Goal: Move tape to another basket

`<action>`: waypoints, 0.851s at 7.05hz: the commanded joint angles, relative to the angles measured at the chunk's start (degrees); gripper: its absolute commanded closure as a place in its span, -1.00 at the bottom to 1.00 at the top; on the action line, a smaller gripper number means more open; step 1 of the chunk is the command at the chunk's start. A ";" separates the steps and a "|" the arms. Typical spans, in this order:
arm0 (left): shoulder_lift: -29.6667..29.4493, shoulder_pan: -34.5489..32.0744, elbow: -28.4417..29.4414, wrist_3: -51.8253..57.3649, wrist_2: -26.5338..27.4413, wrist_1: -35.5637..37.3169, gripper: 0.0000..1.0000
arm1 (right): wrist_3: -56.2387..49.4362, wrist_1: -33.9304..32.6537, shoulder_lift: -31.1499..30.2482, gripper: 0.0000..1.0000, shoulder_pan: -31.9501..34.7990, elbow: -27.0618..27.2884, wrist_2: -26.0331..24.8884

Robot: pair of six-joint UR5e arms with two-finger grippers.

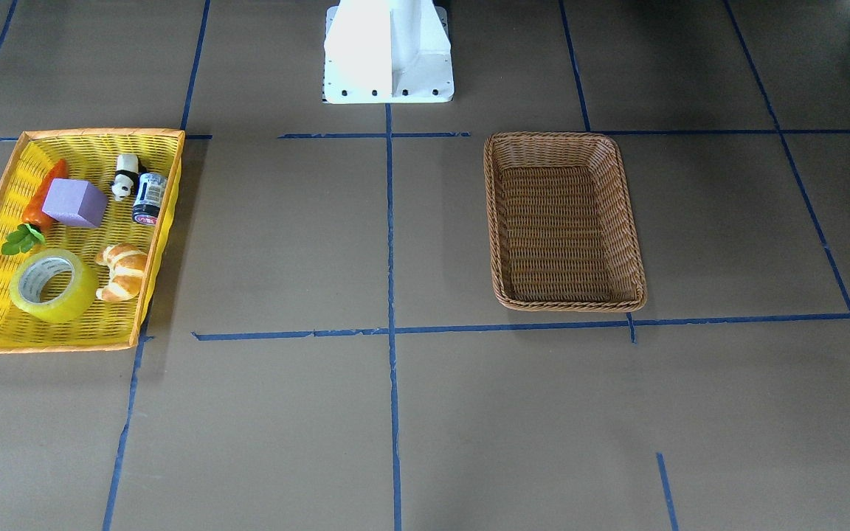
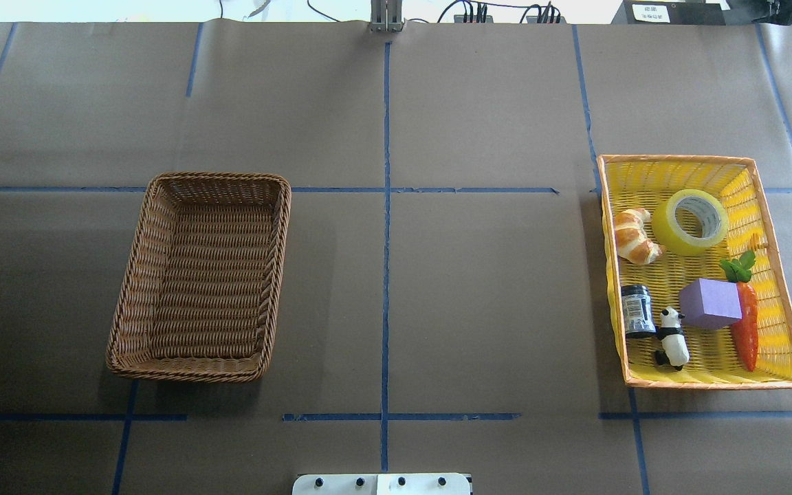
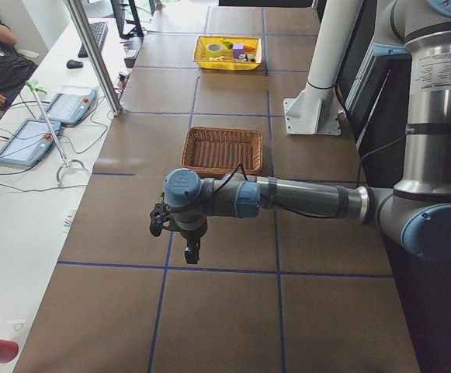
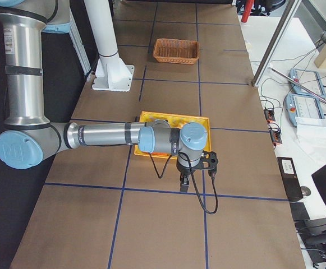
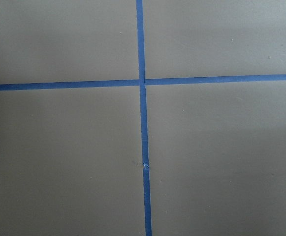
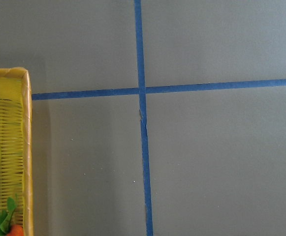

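The yellow-green tape (image 2: 689,221) lies flat in the far end of the yellow plastic basket (image 2: 712,381), next to a croissant (image 2: 635,236); it also shows in the front view (image 1: 52,285). The brown wicker basket (image 2: 196,375) stands empty on the table's left half, also seen in the front view (image 1: 495,221). My left gripper (image 3: 180,242) shows only in the left side view, hanging over bare table beyond the wicker basket; I cannot tell if it is open. My right gripper (image 4: 184,182) shows only in the right side view, just outside the yellow basket; I cannot tell its state.
The yellow basket also holds a purple block (image 2: 711,303), a carrot (image 2: 746,323), a panda figure (image 2: 672,337) and a small dark jar (image 2: 637,311). The robot's white base (image 1: 388,51) stands at the table's near-middle edge. Blue tape lines mark the brown table.
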 commanded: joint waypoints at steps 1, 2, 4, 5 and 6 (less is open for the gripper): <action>0.00 0.00 -0.87 0.09 -0.10 0.09 -1.00 | 0.10 0.03 0.09 -1.00 -0.53 1.16 -0.03; 0.08 0.09 -0.79 0.09 -0.19 0.09 -1.00 | 0.10 0.03 0.26 -1.00 -1.49 1.25 -0.03; -0.27 0.35 -0.27 -0.18 -0.19 -0.61 -1.00 | 0.63 -0.06 0.62 -1.00 -2.11 1.43 -0.03; -0.88 0.35 0.34 -0.18 -0.19 -0.70 -1.00 | 1.67 -0.15 0.18 -1.00 -2.11 2.47 0.23; -3.23 0.44 0.35 -0.35 -0.19 -0.79 -1.00 | 2.29 -0.06 0.18 -1.00 -2.11 3.35 0.23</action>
